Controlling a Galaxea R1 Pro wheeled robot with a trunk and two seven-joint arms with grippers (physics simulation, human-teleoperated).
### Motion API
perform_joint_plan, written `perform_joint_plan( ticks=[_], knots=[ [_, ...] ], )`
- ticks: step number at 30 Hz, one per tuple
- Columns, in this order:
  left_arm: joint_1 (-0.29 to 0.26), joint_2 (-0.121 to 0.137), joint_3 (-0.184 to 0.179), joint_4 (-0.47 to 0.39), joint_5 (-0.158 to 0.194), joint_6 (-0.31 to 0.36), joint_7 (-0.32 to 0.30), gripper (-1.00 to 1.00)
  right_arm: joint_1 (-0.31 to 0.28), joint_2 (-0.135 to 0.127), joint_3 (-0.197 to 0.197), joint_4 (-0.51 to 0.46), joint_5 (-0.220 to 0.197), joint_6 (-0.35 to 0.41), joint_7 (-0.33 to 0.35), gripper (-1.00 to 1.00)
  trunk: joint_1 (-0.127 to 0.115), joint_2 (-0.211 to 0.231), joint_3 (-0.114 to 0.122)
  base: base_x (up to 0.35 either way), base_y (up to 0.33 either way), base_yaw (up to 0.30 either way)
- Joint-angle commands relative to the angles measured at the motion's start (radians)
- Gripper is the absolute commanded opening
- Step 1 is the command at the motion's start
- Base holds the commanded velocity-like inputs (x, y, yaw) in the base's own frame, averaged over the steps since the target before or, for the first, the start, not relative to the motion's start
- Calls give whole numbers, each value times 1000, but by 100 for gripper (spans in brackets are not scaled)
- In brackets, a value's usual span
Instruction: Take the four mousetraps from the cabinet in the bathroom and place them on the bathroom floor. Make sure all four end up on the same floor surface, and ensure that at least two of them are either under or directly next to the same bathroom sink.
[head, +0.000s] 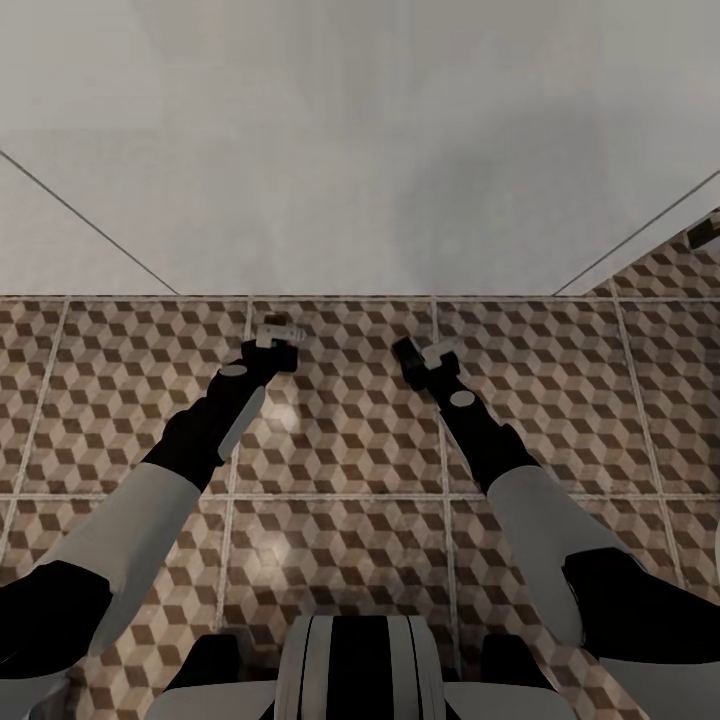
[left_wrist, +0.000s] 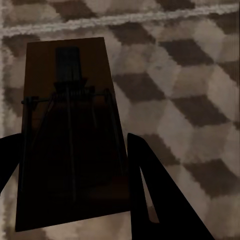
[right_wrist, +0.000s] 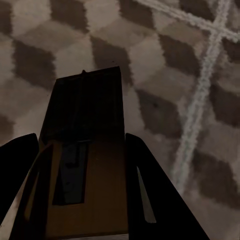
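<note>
plain pale wall (head: 360, 140) ahead, meeting cube-patterned bathroom floor (head: 340, 450) along a straight edge. small dark object (head: 706, 232) at far right edge of head view, cut off, can't identify. nothing standing between the arms and the floor.

two arms out over the tiles, well apart. left gripper (head: 278, 340) clenched on a mousetrap (left_wrist: 67, 130): in the left wrist view, brown board between the two dark fingers (left_wrist: 160, 200), spring coil and wire bar across it, near end dark in shadow. right gripper (head: 428, 358) clenched on a second mousetrap (right_wrist: 85, 165): board between the fingers (right_wrist: 155, 195), dark metal plate on the lighter near half, far half too dark to read. red marks not made out on either.

in head view both traps too small and hidden by the grippers to pick out. height above tiles can't be told; both traps over floor, pale grout lines (right_wrist: 200, 100) just beyond.

count: 2 mousetraps, 2 grippers, 1 wall.
</note>
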Motion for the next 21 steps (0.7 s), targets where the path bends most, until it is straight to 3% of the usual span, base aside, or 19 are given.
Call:
perform_joint_plan(
  ticks=[1,13,21],
  knots=[
    [-1,1,-5,-1,7,-2,10,-100,0,0,-1,-3,10,2,7,-100,0,0,0,0,0,0],
    [0,1,-6,5,7,-13,12,-100,-10,2,-1,-12,-34,11,47,-100,0,0,0,0,0,0],
    [0,1,-6,5,7,-12,12,-100,-39,13,-1,-2,-39,25,43,-100,0,0,0,0,0,0]
  ],
)
